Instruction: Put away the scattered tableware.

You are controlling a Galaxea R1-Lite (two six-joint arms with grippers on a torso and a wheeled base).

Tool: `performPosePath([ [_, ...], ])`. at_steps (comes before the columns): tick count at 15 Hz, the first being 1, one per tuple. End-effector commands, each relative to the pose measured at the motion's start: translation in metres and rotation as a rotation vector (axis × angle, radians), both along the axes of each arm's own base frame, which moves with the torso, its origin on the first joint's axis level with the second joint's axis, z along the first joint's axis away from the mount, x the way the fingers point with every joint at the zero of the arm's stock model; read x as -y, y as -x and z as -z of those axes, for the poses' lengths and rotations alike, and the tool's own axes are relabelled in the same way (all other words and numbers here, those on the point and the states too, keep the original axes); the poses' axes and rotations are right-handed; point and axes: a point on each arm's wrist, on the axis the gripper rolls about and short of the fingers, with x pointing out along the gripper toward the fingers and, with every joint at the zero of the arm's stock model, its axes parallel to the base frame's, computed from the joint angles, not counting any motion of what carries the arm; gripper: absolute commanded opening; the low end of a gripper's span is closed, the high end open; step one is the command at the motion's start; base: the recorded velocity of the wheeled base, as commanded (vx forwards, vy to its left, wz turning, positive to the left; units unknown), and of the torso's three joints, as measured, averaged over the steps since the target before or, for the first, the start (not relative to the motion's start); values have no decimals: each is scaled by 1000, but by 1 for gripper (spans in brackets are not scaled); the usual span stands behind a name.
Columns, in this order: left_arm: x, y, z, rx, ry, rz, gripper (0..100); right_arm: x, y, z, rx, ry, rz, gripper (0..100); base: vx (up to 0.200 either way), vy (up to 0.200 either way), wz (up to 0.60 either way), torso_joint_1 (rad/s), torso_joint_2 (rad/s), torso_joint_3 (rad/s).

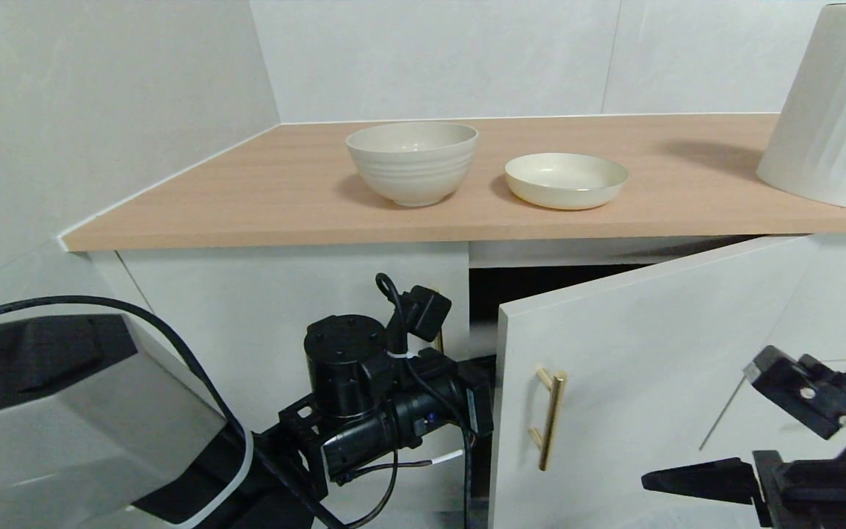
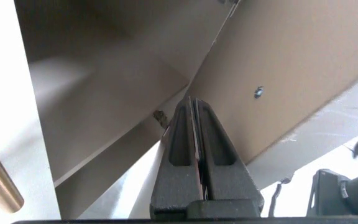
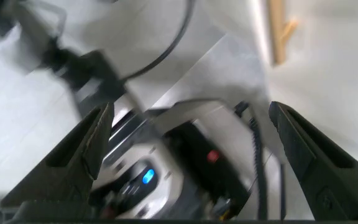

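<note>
While the deep ribbed bowl (image 1: 412,162) and the shallow dish (image 1: 566,180) stand upright on the counter (image 1: 247,198), both of your grippers are down at cabinet level, well below them.

Your left gripper (image 2: 192,107) has its jaws pressed flat together with nothing held between them. They point into the dark gap of the cabinet (image 1: 533,283), and the inner face of the open door (image 2: 291,68) runs just beside them on one side. You will find the deep ribbed bowl above these jaws and well apart from them, set back from the counter's front edge. The shallow dish is also above them, off to their right.

Your right gripper (image 3: 191,111) has its jaws spread wide apart. They sit low in front of the outer face of the open door, to the right of its brass handle (image 1: 551,419). From these jaws the shallow dish lies up and to the left, well apart, and the deep ribbed bowl is farther left again.

On the counter the two pieces are near each other but not touching, with the dish on the bowl's right. A white ribbed shade (image 1: 834,110) stands on the counter high above your right jaws, well to the right of the dish.
</note>
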Motion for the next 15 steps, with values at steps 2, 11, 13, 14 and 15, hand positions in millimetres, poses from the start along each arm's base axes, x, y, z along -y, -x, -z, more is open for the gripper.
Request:
performPosePath([
  [2,-1,2,-5,9,10,2,0,15,22,-11,49,-52,-33,100,0,0,0,0,0,0],
  [11,10,8,7,-17,-12,34,0,14,22,-7,38,-42,-42,100,-67,0,0,2,1,1],
  [13,11,6,11,-22,-18,34,0,14,23,-7,35,-40,-43,100,-200,0,0,-2,5,5],
  [14,12,5,13,-26,-21,35,0,14,23,-7,36,-41,-48,100,-200,0,0,2,2,-7],
  [15,14,4,14,-27,-22,35,0,14,23,-7,36,-41,-48,100,0,0,0,0,0,0],
])
